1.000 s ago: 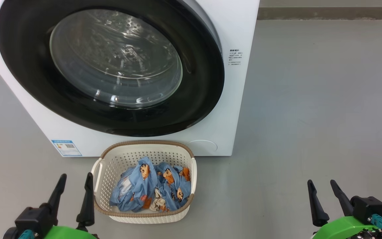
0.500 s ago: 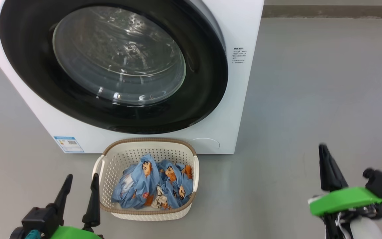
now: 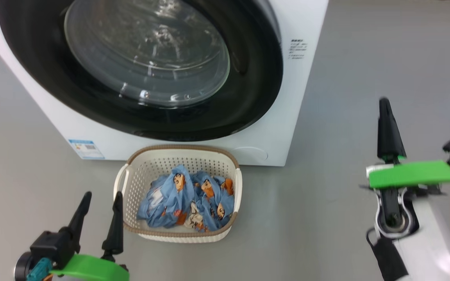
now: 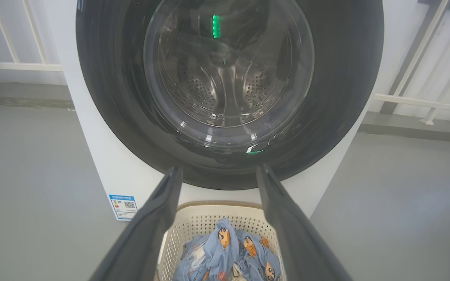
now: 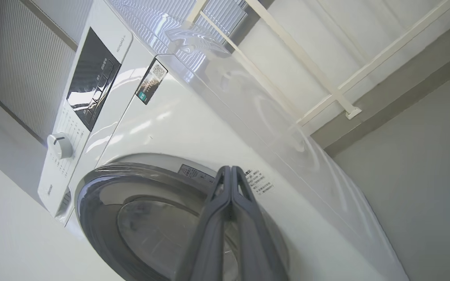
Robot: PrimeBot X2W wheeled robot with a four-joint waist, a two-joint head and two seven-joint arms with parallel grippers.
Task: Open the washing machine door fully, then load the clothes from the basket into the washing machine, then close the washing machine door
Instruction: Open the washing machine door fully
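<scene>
Since the earlier frames the right gripper has been raised from the lower right of the head view and turned on edge, with its fingers brought together on nothing. The camera has also shifted, so the machine's apparent drift is not to be read as motion.

The washing machine is seen standing on the grey floor. Its door — black ring, bulging glass — is slightly ajar. The basket is set on the floor just before the machine's lower front edge, below the door. The clothes are heaped inside it. The left gripper is held low beside the basket's left handle, fingers apart and empty.

The first step — opening the door — is judged to be in hand. Next, the closed right fingers would have to be carried leftward to the door's right rim, a catch or recess found there, and the door swung fully aside before any garment is lifted.
</scene>
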